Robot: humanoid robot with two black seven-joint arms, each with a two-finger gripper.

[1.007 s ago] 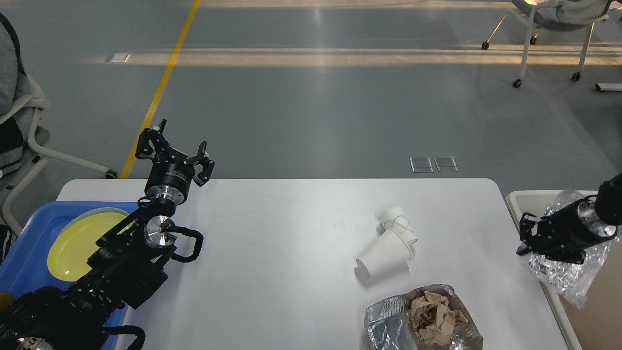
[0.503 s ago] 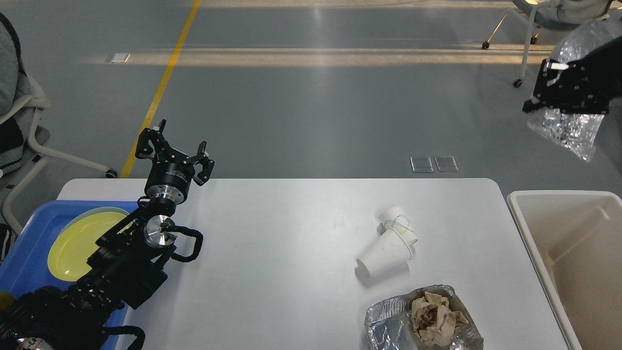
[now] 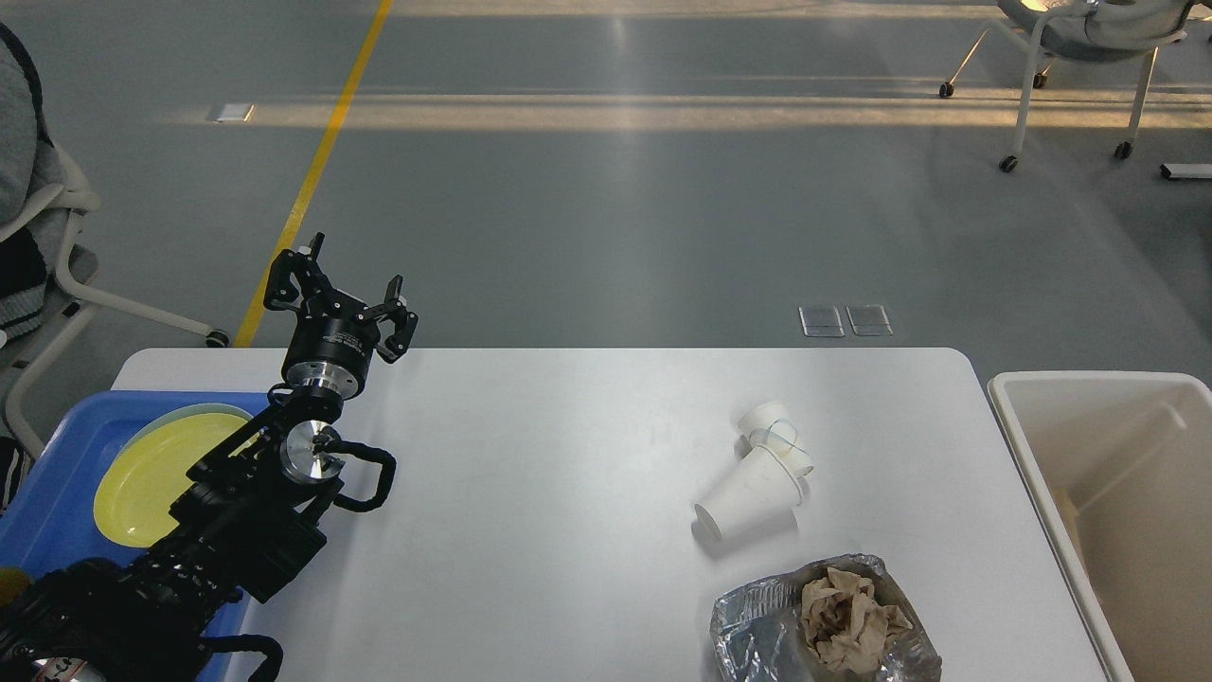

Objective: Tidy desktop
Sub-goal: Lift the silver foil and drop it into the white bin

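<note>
My left gripper [image 3: 341, 296]: fingers spread apart, holding nothing, raised above the far left edge. Desktop [image 3: 530, 493]: white, matte, carrying toppled paper cups [image 3: 762, 474] and a foil tray [image 3: 824, 620].

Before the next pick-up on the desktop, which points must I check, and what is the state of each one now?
1. Left claw open and empty: ok.
2. Right claw in view: not ok, not visible.
3. Paper cups lying on the desktop, unobstructed: ok.
4. Foil container with crumpled brown paper fully visible: not ok, cut by the frame's bottom edge.
5. Cream bin has free space: ok.
6. Yellow plate on the blue tray: ok.
</note>
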